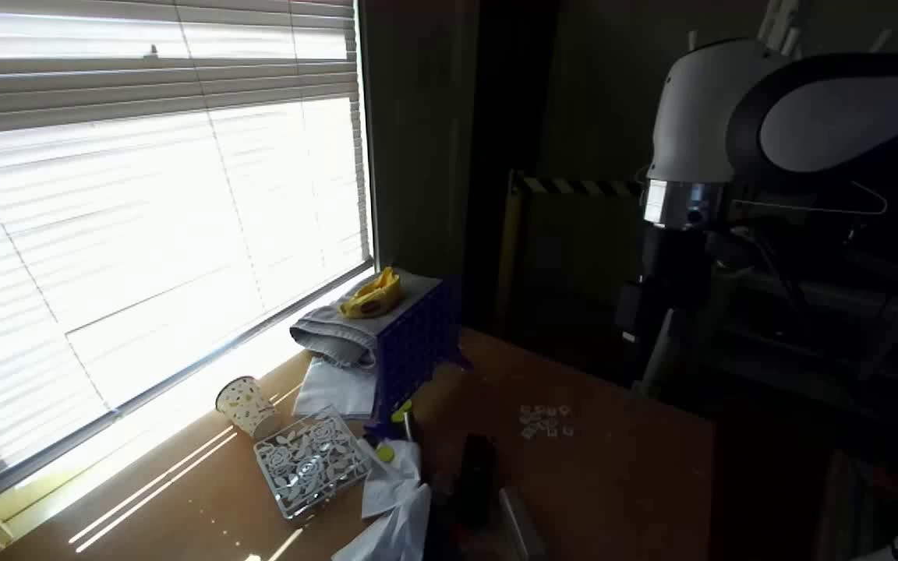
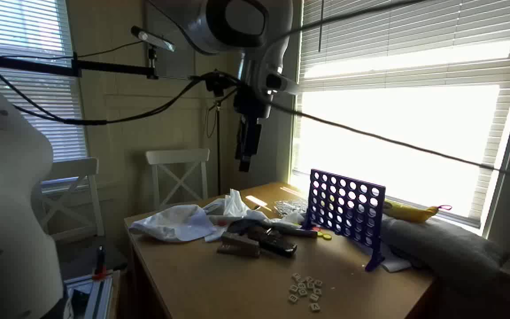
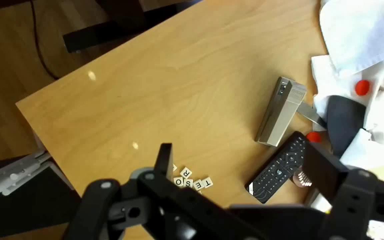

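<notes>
My claw (image 3: 239,152) hangs spread and empty high above the bench (image 3: 178,100), which alone supports the remote (image 3: 277,169) at four o'clock in the wrist view, stapler (image 3: 282,113) at three, letter tiles (image 3: 188,183) at six.

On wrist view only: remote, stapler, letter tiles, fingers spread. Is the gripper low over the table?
Observer: No. In an exterior view the gripper hangs high above the table.
Operator: Anything standing on it that I'm missing?
Observer: Yes, a purple rack with rows of round holes stands upright there.
Operator: What's next to that?
Observer: A gray cloth with a yellow pouch on top.
</notes>
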Available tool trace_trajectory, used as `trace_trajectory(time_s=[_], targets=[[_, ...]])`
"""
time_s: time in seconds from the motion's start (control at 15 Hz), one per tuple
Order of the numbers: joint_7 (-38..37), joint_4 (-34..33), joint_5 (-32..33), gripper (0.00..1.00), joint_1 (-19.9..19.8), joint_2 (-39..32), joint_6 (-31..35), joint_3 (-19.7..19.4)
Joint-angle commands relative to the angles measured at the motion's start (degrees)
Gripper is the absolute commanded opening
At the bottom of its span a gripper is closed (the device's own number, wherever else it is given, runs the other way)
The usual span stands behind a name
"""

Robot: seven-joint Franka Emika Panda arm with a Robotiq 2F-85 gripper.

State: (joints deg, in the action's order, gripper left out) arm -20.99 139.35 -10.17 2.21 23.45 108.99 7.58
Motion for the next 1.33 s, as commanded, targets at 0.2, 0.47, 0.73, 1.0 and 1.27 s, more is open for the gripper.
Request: trace_trajectory(time_s=[0.2, 0.47, 0.73, 1.0, 1.27], targets=[[0.0, -0.1, 0.0, 1.0, 0.0, 0.0, -0.1, -0.1], [-0.2, -1.1, 0.8, 1.0, -1.8, -4.8, 2.4, -1.3], [3.4, -1.6, 1.5, 1.0, -2.7, -9.7, 7.7, -3.3], [7.1, -4.0, 5.0, 1.0, -2.6, -16.2, 11.1, -3.9], [7.8, -8.9, 10.1, 1.0, -1.5, -23.9, 11.0, -3.2]])
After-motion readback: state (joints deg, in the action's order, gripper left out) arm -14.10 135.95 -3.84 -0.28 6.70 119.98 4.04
